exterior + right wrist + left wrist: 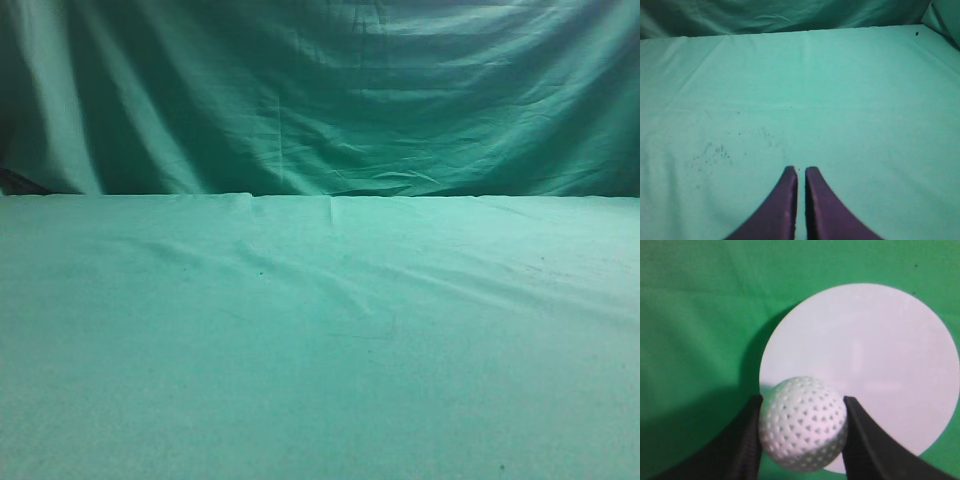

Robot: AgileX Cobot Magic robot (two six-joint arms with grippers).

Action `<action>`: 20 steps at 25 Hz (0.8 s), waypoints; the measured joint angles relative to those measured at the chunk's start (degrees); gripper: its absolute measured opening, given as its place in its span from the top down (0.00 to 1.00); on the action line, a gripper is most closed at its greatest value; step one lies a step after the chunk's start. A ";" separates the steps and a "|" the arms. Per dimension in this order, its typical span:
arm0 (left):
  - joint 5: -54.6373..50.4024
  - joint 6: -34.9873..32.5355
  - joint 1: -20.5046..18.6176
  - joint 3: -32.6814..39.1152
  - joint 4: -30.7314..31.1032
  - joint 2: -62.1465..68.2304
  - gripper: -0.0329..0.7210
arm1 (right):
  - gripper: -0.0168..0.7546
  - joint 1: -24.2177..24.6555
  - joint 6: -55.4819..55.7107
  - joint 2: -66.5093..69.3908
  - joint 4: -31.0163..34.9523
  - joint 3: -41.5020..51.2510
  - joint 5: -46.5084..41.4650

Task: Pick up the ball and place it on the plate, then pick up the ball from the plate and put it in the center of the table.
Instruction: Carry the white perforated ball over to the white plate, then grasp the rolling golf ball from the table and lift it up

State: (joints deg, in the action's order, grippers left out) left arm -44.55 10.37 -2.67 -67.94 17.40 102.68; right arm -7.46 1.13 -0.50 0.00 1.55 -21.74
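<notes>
In the left wrist view my left gripper (802, 402) is shut on the ball (803, 423), a white dimpled ball held between the two dark fingers. It hangs over the near left edge of a round white plate (875, 360) that lies on the green table (690, 340). In the right wrist view my right gripper (801, 171) is shut and empty, just above the green cloth of the table (850, 100). The exterior view shows only the table (320, 340); neither the ball, the plate nor the grippers show there.
A draped green backdrop curtain (320, 100) hangs behind the table's far edge and also shows in the right wrist view (765, 15). Small dark specks lie on the cloth to the left of the right gripper (715, 152).
</notes>
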 joint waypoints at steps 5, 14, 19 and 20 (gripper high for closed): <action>0.95 -0.24 0.00 -1.45 -1.37 0.80 0.56 | 0.91 0.00 0.00 0.00 0.00 0.00 0.00; -2.12 -2.20 0.00 -6.58 -7.74 0.88 0.10 | 0.91 0.00 0.00 0.00 0.00 0.00 0.00; -7.90 -3.86 0.00 -15.52 -14.93 0.88 0.35 | 0.91 0.00 0.00 0.00 0.00 0.00 0.00; -8.69 -5.49 0.00 -17.26 -17.14 0.88 0.44 | 0.91 0.00 0.00 0.00 0.00 0.00 0.00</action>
State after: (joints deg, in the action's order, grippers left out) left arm -53.24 4.88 -2.67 -85.20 0.26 103.56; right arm -7.46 1.13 -0.50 0.00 1.55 -21.74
